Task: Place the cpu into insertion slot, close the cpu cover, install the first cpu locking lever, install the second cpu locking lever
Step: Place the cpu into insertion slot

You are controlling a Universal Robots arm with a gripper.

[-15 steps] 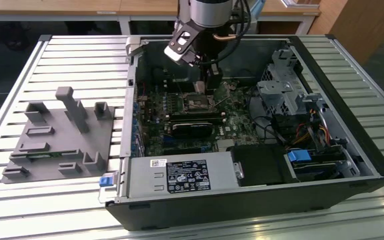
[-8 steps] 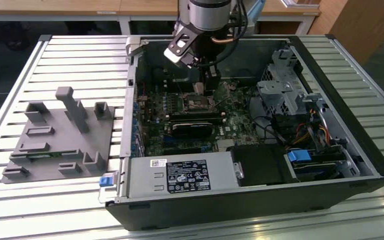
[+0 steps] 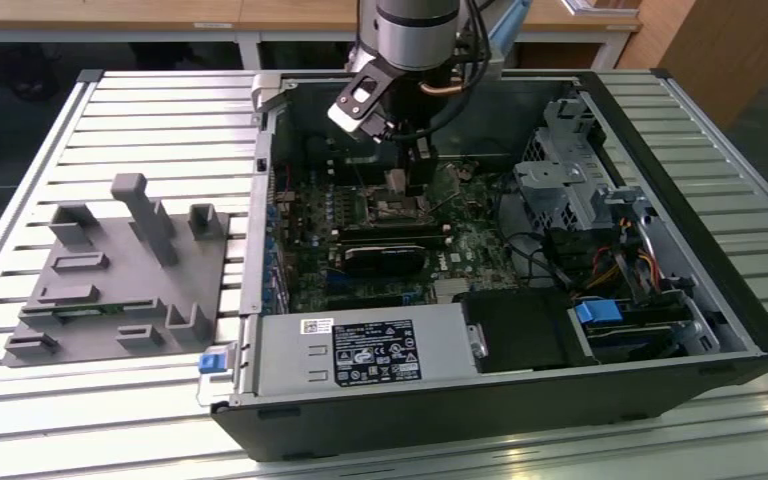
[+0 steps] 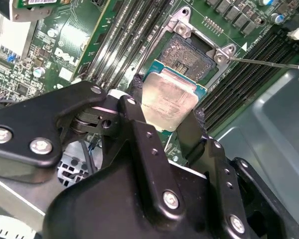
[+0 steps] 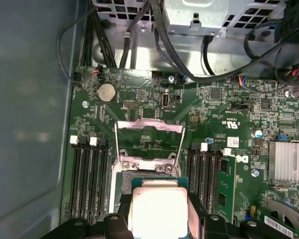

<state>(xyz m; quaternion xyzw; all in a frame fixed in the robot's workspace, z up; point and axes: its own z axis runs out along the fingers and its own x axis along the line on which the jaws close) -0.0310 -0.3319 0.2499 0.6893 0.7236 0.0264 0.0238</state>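
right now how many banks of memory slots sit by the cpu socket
2: one bank on one side of the insertion slot, the other bank on its opposite side. Their near ends are hidden.

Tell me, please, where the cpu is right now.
In both wrist views the cpu is held in the gripper, close by the open insertion slot, flanked by memory slots.

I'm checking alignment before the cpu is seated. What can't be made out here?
1. Gap between cpu and insertion slot: second wrist view, the cpu's own face hides its underside.
2. Most of the slot: first wrist view, covered by the cpu and fingers.
3. Slot's pins: exterior view, too small, partly behind the gripper.
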